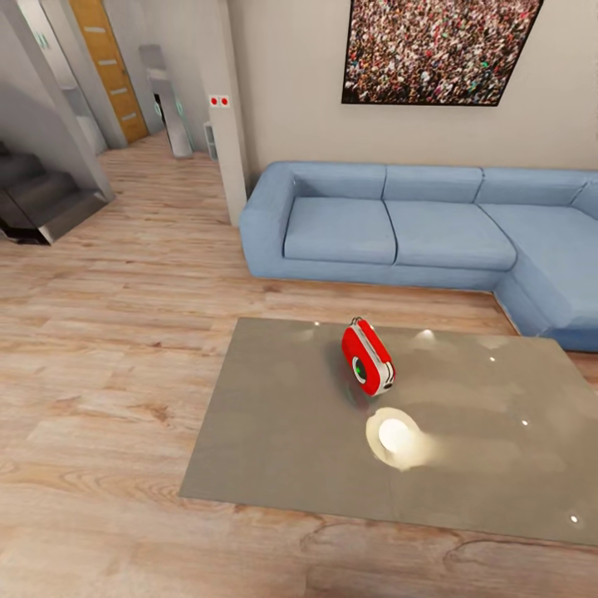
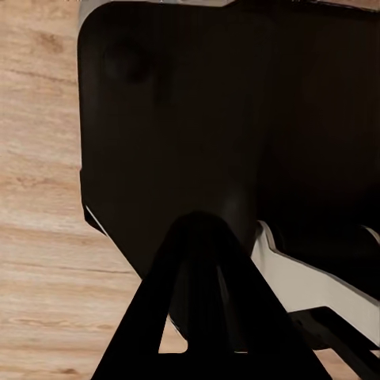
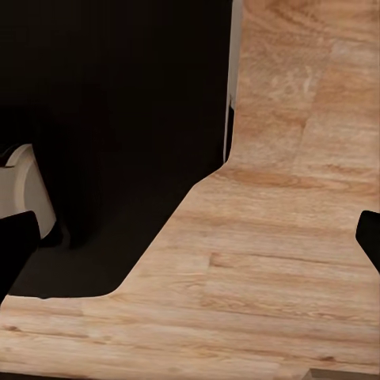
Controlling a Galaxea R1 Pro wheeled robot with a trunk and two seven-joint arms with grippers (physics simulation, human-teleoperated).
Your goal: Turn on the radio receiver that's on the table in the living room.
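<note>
The radio receiver stands on the glossy grey desk, just right of centre in the head view and toward the desk's far edge, with the blue sofa beyond it in the upper right. It sits tilted, its dark round dial facing down-left toward you, and a bright ceiling-light reflection lies on the desk just below it.

You are, by my judgement, on the approach, with wood floor between you and the desk's near edge. Roll closer and square up to the long near side, so the radio ends up within easy reach of one arm and the dial side faces you.

The left end effector shows as a dark shape against the robot's own black body, and I cannot tell how far apart its fingers are. The right end effector has dark fingertips at opposite edges of its wrist view, so it is spread wide with nothing between them but floor. Before reaching, raise an arm into the head view, and aim for the face of the radio.
</note>
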